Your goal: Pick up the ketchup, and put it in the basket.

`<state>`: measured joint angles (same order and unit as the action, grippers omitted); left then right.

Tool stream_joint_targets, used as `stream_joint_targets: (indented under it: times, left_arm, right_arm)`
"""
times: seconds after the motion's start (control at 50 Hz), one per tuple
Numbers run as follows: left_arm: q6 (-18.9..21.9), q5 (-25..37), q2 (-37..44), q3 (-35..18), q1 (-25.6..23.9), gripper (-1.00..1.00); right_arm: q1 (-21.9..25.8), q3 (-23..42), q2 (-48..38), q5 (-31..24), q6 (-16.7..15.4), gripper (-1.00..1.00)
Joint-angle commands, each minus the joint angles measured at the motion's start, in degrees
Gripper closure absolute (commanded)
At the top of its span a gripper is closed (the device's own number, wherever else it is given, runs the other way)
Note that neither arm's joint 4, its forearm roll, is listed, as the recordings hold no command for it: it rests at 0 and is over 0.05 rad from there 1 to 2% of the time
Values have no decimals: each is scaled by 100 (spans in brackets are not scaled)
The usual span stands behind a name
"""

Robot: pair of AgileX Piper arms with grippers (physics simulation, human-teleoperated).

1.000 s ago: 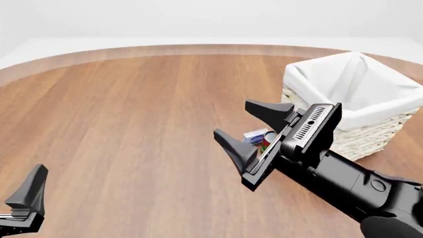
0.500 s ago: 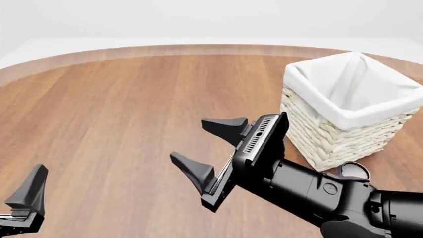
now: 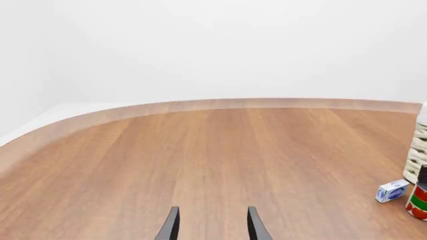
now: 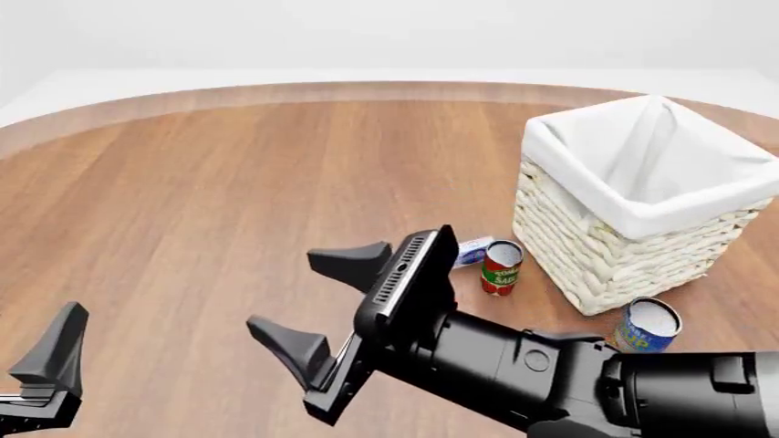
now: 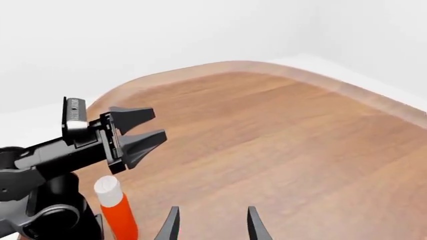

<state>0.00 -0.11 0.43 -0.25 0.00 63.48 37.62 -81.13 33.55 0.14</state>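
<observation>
Left wrist view: your left gripper point(image 3: 212, 227) shows two finger tips parted with bare table point(image 3: 200, 160) between them, holding nothing. At the far right sit the basket point(image 3: 420, 150), a small blue-and-white box point(image 3: 391, 191) and the tomato sauce can point(image 3: 419, 202). No ketchup here.

Front view: your right gripper point(image 4: 319, 298) has its jaws spread wide and empty, reaching left across the near middle of the table. The left gripper point(image 4: 49, 365) sits at the near left edge. The basket point(image 4: 633, 214) stands far right, with the tomato sauce can point(image 4: 501, 266), the box point(image 4: 472, 251) and a blue can point(image 4: 645, 326) beside it. The ketchup is not visible here; likely hidden or out of frame.

Right wrist view: the ketchup point(image 5: 117, 207) stands upright close to the left arm's base, near the left gripper point(image 5: 143, 131). Risk: reaching for it, you could strike the left arm or tip the slim bottle.

Against the earlier frames, the right arm has swung left and nearer, uncovering the cans.
</observation>
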Motion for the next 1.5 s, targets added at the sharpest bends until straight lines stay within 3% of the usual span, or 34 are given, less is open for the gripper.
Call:
stream_joint_targets:
  times: [0.02,1.5]
  left_arm:
    - [0,0,0,0,0,-100]
    - [0,0,0,0,0,-100]
  right_arm:
    - [158,94,-173,39,147,-100]
    - [1230,1154,-1414,-489,825,-100]
